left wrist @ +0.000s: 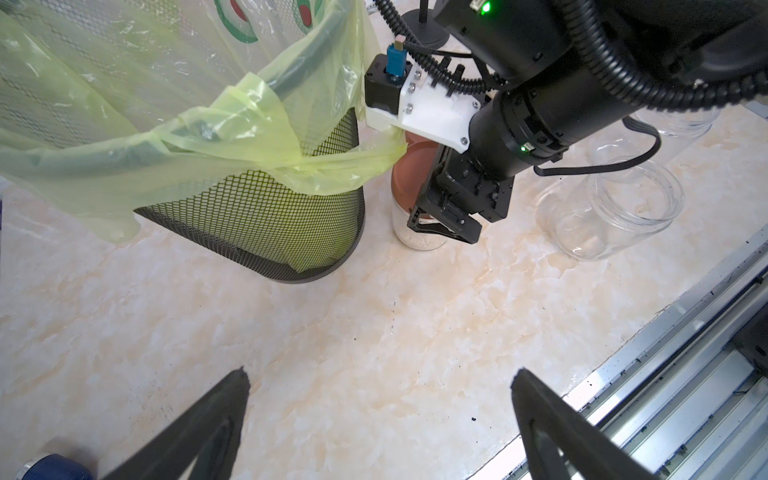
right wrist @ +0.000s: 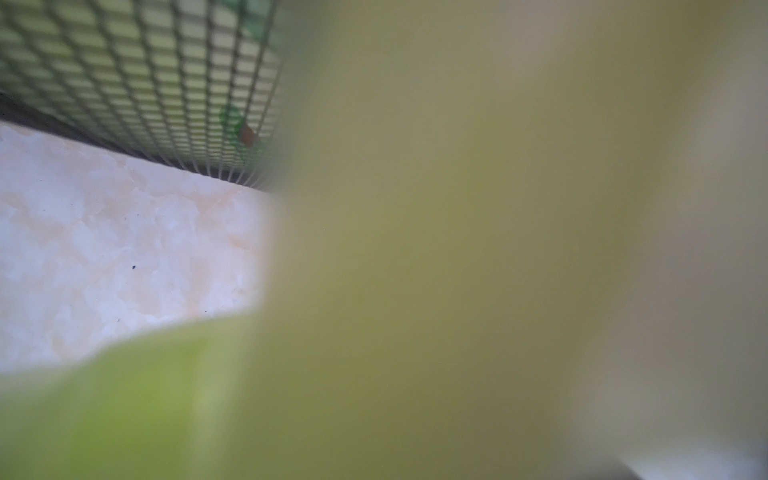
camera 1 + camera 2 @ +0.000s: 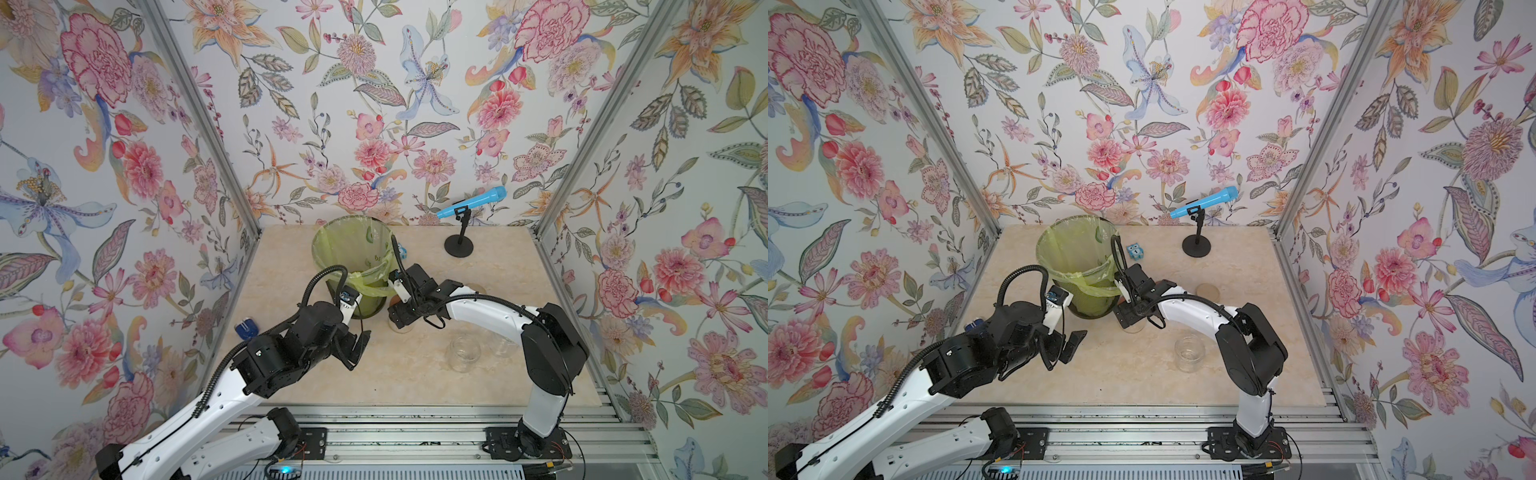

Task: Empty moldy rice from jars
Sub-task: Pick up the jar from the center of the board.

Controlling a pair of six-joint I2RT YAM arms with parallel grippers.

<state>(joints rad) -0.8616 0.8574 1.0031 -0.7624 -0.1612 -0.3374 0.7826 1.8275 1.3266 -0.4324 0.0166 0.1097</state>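
Observation:
A jar with a reddish-brown lid [image 1: 409, 174] stands on the table right beside the bin, with moldy rice [image 1: 417, 242] pale at its bottom. My right gripper [image 1: 436, 224] comes down over it, shut on the jar below the lid. The near finger lies against the glass and the far one is hidden. In both top views only the jar's base [image 3: 401, 330] and part of its lid show around that wrist. My left gripper [image 1: 380, 374] hangs open over bare table, left of the jar, holding nothing. Two lidless clear jars [image 3: 462, 353] [image 3: 500, 345] stand nearer the right arm.
The dark mesh bin [image 3: 353, 249], lined with a yellow-green bag, stands at the back centre. A fold of the bag [image 2: 457, 249] covers most of the right wrist view. A beige lid [image 3: 1207, 292], a blue microphone on a stand [image 3: 471, 202] and a blue object [image 3: 246, 330] are also on the table.

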